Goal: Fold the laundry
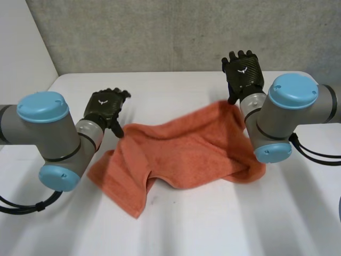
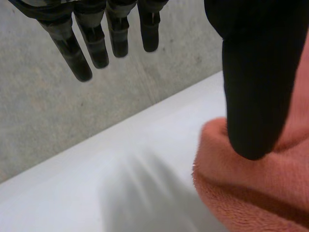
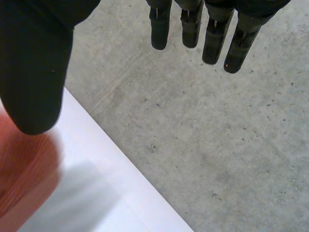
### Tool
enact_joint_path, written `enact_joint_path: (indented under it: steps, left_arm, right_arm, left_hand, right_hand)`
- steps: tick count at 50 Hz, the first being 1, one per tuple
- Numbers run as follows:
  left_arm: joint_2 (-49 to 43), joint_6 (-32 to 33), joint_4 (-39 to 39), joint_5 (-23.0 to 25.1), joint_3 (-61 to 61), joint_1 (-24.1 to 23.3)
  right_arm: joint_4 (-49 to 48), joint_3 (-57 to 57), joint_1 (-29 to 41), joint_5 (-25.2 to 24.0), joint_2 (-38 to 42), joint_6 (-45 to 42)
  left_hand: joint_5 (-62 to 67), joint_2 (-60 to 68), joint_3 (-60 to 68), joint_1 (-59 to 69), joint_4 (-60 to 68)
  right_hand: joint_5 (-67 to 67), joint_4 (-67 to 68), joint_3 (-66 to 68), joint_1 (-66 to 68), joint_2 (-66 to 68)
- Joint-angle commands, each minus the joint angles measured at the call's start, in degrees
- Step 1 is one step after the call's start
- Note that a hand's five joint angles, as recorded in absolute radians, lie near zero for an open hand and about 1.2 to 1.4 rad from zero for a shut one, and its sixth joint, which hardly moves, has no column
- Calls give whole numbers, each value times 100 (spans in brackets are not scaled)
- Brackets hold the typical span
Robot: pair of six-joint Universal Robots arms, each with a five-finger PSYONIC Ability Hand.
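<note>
An orange towel (image 1: 181, 152) lies rumpled across the middle of the white table (image 1: 176, 88), one corner drooping toward the front. My left hand (image 1: 105, 110) hovers open at the towel's far left corner, fingers (image 2: 77, 53) straight and apart from the thumb (image 2: 253, 96), with the towel's edge (image 2: 251, 193) under the thumb. My right hand (image 1: 243, 72) is raised open above the towel's far right corner, fingers (image 3: 212, 34) spread from the thumb (image 3: 34, 72), holding nothing. The towel (image 3: 21, 169) lies below that thumb.
A grey concrete wall (image 1: 176, 32) stands behind the table's far edge. Bare white tabletop runs in front of the towel (image 1: 213, 224) and along the far side. My two arms flank the towel on either side.
</note>
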Motion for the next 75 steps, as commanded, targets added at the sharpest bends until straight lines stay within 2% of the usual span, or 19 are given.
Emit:
enact_joint_path:
  steps: [1,6,9,11,12,14,15,16,22,29,39,44,46,52,57,60,62,64,75]
  left_arm:
    - [960,-49,-14,-27,-584,-127]
    - [1819,-76,-84,-141,-1303,-697]
    - [1988,-76,-102,-238,-1498,-857]
    - [2119,-76,-119,-562,-1761,-1172]
    - [2120,-76,-119,-564,-1762,-1173]
    - [2059,-93,-154,-1027,-1841,-1575]
    - [2058,-93,-154,-1029,-1841,-1577]
    - [1980,-93,-163,-1247,-1841,-1769]
    - [1304,-84,-146,-1785,-1640,-2078]
    - [741,-102,-172,-1838,-1384,-2096]
    - [388,-102,-110,-1838,-1287,-2052]
    - [300,-84,-110,-1856,-1173,-1938]
    - [300,-58,-110,-1856,-1199,-1676]
    - [300,-32,-110,-1856,-1217,-1340]
    - [283,-14,-110,-1838,-1235,-866]
    - [265,-14,-110,-1829,-1235,-822]
    - [248,-23,-102,-1812,-1235,-787]
    - [230,-23,-102,-1812,-1235,-786]
    - [589,-40,-102,-1777,-1401,-786]
  right_arm:
    - [77,773,107,172,-768,28]
    - [165,1660,98,164,-1585,37]
    - [410,2206,107,164,-2008,54]
    - [587,2446,115,164,-2150,72]
    - [779,2672,115,164,-2264,115]
    - [972,2892,133,155,-2395,185]
    - [1148,3094,176,155,-2562,308]
    - [1150,3096,177,155,-2564,309]
    - [1597,3789,361,94,-2941,967]
    - [1493,4484,440,58,-3144,1100]
    - [1291,4766,519,6,-3117,1170]
    - [1159,4766,703,-3,-3047,1188]
    - [1115,4740,766,5,-2985,1214]
    - [1062,4547,906,5,-2723,1469]
    - [1062,4327,1046,23,-2485,1539]
    - [1062,4169,1134,23,-2345,1548]
    - [1062,4080,1196,32,-2247,1566]
    - [1062,3879,1301,49,-2064,1767]
    - [1080,2939,1600,58,-1255,2989]
  left_hand:
    - [-486,-439,-489,-476,-484]
    - [-202,-155,-205,-191,-200]
    - [-116,-69,-119,-106,-114]
    - [318,365,315,329,320]
    - [321,368,318,332,323]
    - [590,637,587,600,592]
    - [590,637,587,601,592]
    - [573,621,570,584,575]
    - [573,621,570,584,575]
    - [724,771,721,735,726]
    - [1179,1226,1176,1190,1181]
    - [2609,2656,2606,2619,2611]
    - [3379,3426,3376,3389,3381]
    - [3668,3716,3665,3679,3670]
    - [4356,4403,4353,4366,4358]
    - [4560,4607,4557,4571,4562]
    - [5763,5810,5760,5773,5765]
    - [6252,6299,6249,6262,6254]
    - [6257,6304,6254,6267,6259]
  right_hand:
    - [-617,-530,-506,-291,-479]
    - [-617,-530,-506,-291,-479]
    - [-617,-530,-506,-291,-479]
    - [-617,-530,-506,-291,-479]
    - [-617,-530,-506,-291,-479]
    - [-617,-530,-506,-291,-479]
    - [-617,-530,-506,-291,-479]
    - [-617,-530,-506,-291,-479]
    - [-617,-530,-506,-291,-479]
    - [-617,-530,-506,-291,-479]
    - [-617,-530,-506,-291,-479]
    - [-617,-530,-506,-291,-479]
    - [-617,-530,-506,-291,-479]
    - [-617,-530,-506,-291,-479]
    - [-617,-530,-506,-291,-479]
    - [-617,-530,-506,-291,-479]
    - [-617,-530,-506,-291,-479]
    - [-617,-530,-506,-291,-479]
    - [-258,-170,-147,68,-119]
